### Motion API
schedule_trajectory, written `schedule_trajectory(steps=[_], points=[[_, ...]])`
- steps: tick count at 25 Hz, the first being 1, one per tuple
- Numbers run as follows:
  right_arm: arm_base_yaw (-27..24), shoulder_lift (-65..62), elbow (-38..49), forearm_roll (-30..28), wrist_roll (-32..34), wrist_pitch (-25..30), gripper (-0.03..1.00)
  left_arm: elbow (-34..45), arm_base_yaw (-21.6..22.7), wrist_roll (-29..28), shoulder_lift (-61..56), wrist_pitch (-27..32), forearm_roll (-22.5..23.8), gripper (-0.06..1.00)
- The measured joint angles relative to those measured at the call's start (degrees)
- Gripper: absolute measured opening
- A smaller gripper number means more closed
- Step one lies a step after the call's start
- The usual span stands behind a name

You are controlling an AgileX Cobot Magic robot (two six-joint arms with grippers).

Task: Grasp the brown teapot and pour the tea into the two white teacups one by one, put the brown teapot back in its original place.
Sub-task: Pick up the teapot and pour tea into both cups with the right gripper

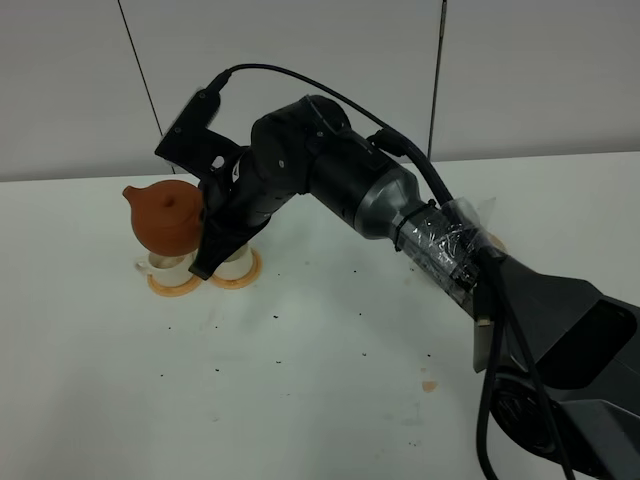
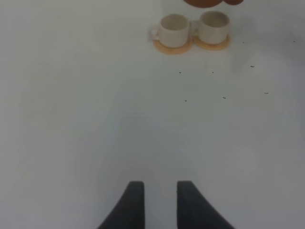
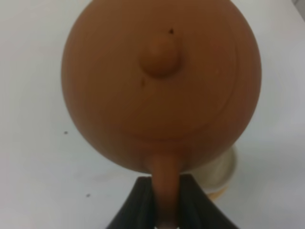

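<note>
The brown teapot [image 1: 163, 218] hangs just above the two white teacups, its spout pointing left. My right gripper [image 1: 207, 215] is shut on its loop handle [image 3: 165, 186], one dark finger on each side. The left teacup [image 1: 168, 263] sits under the teapot's body. The right teacup [image 1: 238, 260] is partly covered by the gripper's finger. In the left wrist view both teacups [image 2: 174, 29] [image 2: 213, 26] stand far off, with the teapot's underside [image 2: 209, 3] above them. My left gripper [image 2: 159, 202] hovers over bare table, jaws slightly apart and empty. The original place is hidden.
Each teacup rests on an orange coaster [image 1: 172, 287] [image 1: 237, 281]. My right arm [image 1: 420, 220] stretches across the table from the lower right. Small dark specks and a brownish stain [image 1: 430, 385] mark the white tabletop [image 1: 300, 400]. A grey wall [image 1: 520, 70] stands close behind.
</note>
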Motion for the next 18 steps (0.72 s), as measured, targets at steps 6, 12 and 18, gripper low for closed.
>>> schedule_trajectory(steps=[6, 12, 18], points=[[0.0, 1.2, 0.0, -3.3, -1.3, -3.5, 0.10, 0.0, 0.0, 0.0, 0.0, 0.0, 0.0, 0.24], [0.0, 1.2, 0.0, -7.9, -2.0, -5.1, 0.10, 0.0, 0.0, 0.0, 0.0, 0.0, 0.0, 0.24], [0.0, 1.2, 0.0, -11.5, -4.2, -3.9, 0.10, 0.0, 0.0, 0.0, 0.0, 0.0, 0.0, 0.24]])
